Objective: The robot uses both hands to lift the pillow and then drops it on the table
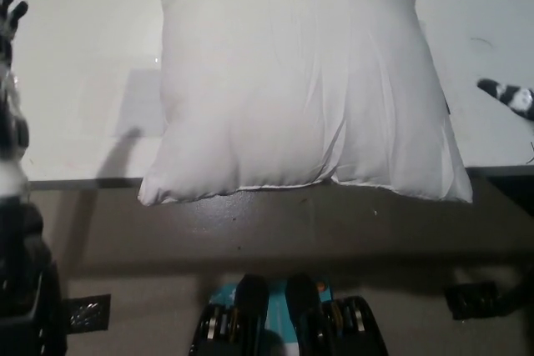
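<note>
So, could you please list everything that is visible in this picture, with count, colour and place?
pillow: one, white, lying on the table, its near corners hanging over the front edge
table: one, white top with a dark front edge, filling the upper part of the view
grey patch: one, pale grey rectangle on the table top, just left of the pillow
floor: brownish, below the table edge
left hand: one, at the far left edge, raised over the table, apart from the pillow
right hand: one, only a tip showing at the right edge, apart from the pillow
</note>
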Robot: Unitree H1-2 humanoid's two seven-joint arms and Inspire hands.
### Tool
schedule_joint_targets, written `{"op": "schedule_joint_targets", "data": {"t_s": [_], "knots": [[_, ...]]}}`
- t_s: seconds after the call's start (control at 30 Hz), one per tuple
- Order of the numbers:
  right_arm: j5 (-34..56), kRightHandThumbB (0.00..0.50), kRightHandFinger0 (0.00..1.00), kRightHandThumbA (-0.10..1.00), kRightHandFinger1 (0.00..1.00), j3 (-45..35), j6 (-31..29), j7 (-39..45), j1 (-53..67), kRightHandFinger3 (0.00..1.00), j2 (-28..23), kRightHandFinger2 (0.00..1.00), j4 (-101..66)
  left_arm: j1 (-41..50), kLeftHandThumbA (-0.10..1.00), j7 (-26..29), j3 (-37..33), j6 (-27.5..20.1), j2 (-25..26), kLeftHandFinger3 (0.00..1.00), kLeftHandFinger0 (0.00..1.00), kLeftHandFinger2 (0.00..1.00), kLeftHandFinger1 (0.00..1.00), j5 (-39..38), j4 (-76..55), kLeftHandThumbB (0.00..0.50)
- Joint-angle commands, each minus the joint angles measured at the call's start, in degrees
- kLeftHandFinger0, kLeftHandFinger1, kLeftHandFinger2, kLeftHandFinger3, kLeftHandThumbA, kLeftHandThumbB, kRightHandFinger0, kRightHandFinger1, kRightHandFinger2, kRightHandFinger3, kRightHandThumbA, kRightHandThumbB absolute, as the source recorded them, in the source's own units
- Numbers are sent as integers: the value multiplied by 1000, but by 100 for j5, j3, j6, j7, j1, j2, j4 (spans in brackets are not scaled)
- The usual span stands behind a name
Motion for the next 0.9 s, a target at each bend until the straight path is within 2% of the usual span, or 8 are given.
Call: {"op": "schedule_joint_targets", "data": {"t_s": [0.0, 0.07, 0.23, 0.33, 0.43, 0.7, 0.77, 0.87], "knots": [[-157, 391, 1000, 1000, 1000, 55, 196, -81, -461, 1000, 65, 1000, 253, -419, 1000, 289, 19, 283, 49, 1000, 1000, 1000, 1000, 146, 311, 200], [-163, 408, 1000, 1000, 1000, 112, 218, -87, -831, 1000, 161, 1000, 749, -757, 1000, 372, -28, 268, 42, 1000, 1000, 1000, 1000, 202, 751, 257], [-118, 477, 1000, 1000, 1000, 52, 353, -145, -1264, 1000, 295, 1000, 1376, -1190, 1000, 597, -122, 100, -33, 1000, 1000, 1000, 1000, 355, 1497, 202], [-45, 444, 1000, 1000, 1000, 5, 202, -188, -1527, 1000, 387, 1000, 2048, -1390, 1000, 773, -161, 132, -78, 1000, 1000, 1000, 1000, 426, 2083, 222], [12, 492, 1000, 1000, 1000, 15, 179, -140, -1655, 1000, 454, 1000, 2400, -1449, 1000, 834, -219, 82, -65, 1000, 1000, 1000, 1000, 466, 2547, 208], [123, 415, 1000, 1000, 1000, -191, 91, -304, -1921, 1000, 713, 1000, 3314, -1514, 1000, 909, -367, -86, -81, 1000, 1000, 1000, 1000, 471, 3708, 138], [113, 392, 1000, 1000, 1000, -219, -221, -369, -2037, 1000, 744, 1000, 3933, -1564, 1000, 923, -386, -240, -122, 1000, 1000, 1000, 1000, 390, 4216, 81], [151, 431, 1000, 1000, 1000, -261, -327, -406, -2099, 1000, 789, 1000, 4395, -1661, 1000, 951, -414, -607, -145, 1000, 1000, 1000, 1000, 302, 4987, 32]]}}
